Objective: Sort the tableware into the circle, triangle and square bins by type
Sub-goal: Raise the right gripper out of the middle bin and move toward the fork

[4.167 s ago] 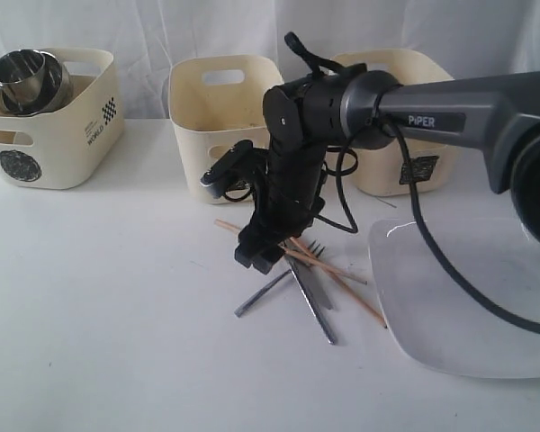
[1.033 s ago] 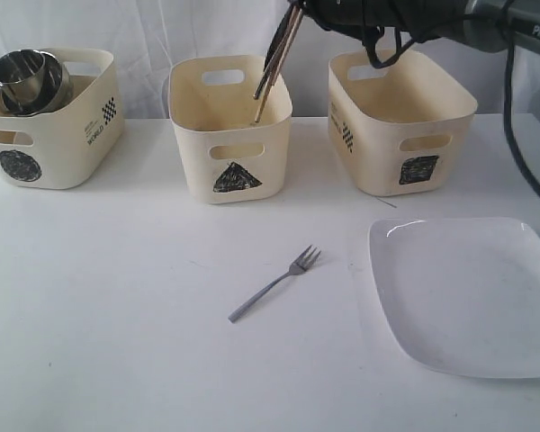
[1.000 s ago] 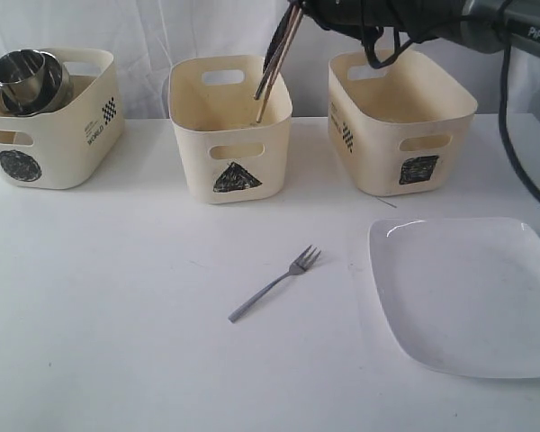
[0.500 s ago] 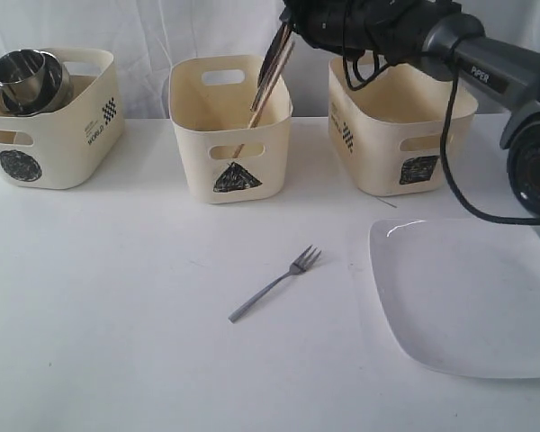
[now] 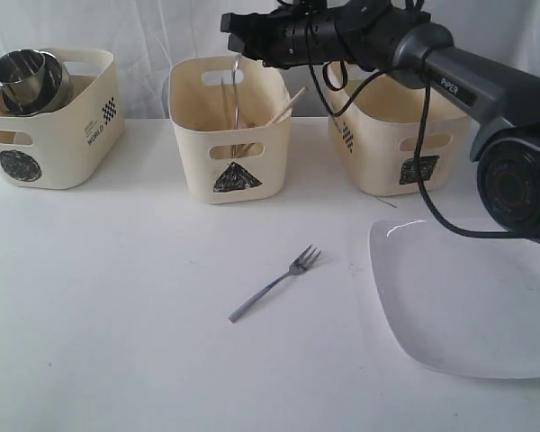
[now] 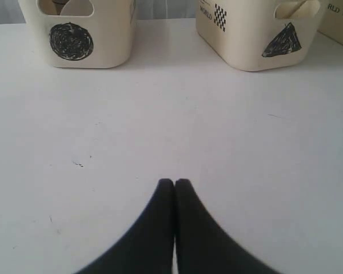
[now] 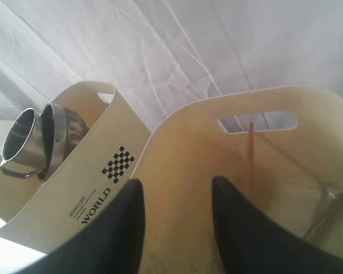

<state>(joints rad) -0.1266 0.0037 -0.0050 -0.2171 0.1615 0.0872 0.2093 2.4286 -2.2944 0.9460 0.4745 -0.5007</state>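
Right gripper (image 7: pixel 177 225) hangs over the triangle bin (image 5: pixel 198 166) with its jaws apart and nothing between them. Chopsticks (image 5: pixel 284 105) and some steel cutlery are leaning inside that bin. Left gripper (image 6: pixel 174 185) is clenched shut and empty, low over the desk (image 5: pixel 117 297). My guess for what's next is the fork (image 5: pixel 279 283). It's lying flat on the desk in front of the triangle bin, so forward and down from the right gripper, on a diagonal with the tines toward the plate (image 5: pixel 468 297). Only the end of the fork's handle is in the left wrist view, so the right arm looks like the better bet.
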